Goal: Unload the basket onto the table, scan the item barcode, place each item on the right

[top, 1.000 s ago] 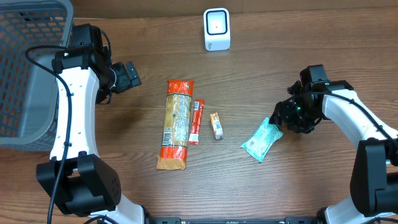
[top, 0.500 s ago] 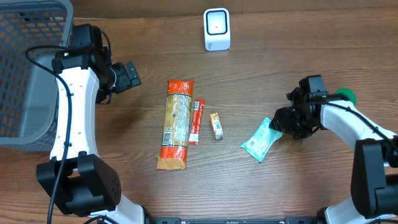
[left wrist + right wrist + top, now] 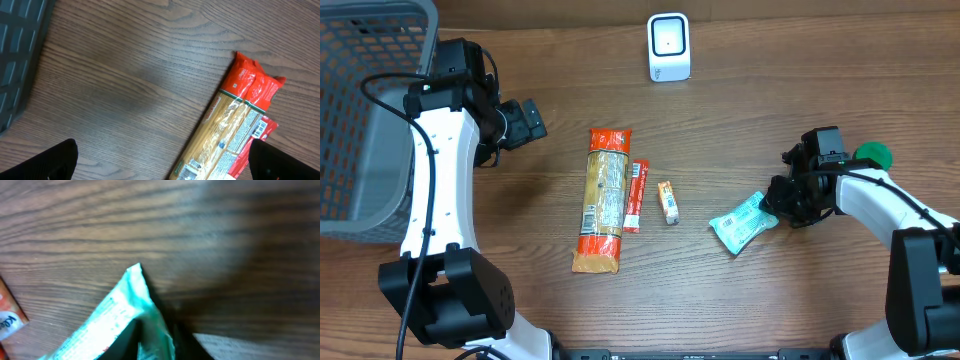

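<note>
R gripper (image 3: 776, 208) closing in on teal packet (image 3: 740, 224), right-centre of overhead frame.
Jaws still part open at the packet's right end; R wrist cam shows the foil tented up betw. the fingers, rest of it lying on the wood table (image 3: 820, 80). L gripper (image 3: 530, 120), upper left near the grey basket (image 3: 360, 110), jaws wide apart, nothing in them. White scanner (image 3: 668, 47) at top centre, well apart from the packet. Pasta pack (image 3: 603, 200), red stick pack (image 3: 636, 196) & small orange pack (image 3: 668, 202) side by side mid-frame, left of the packet.
</note>
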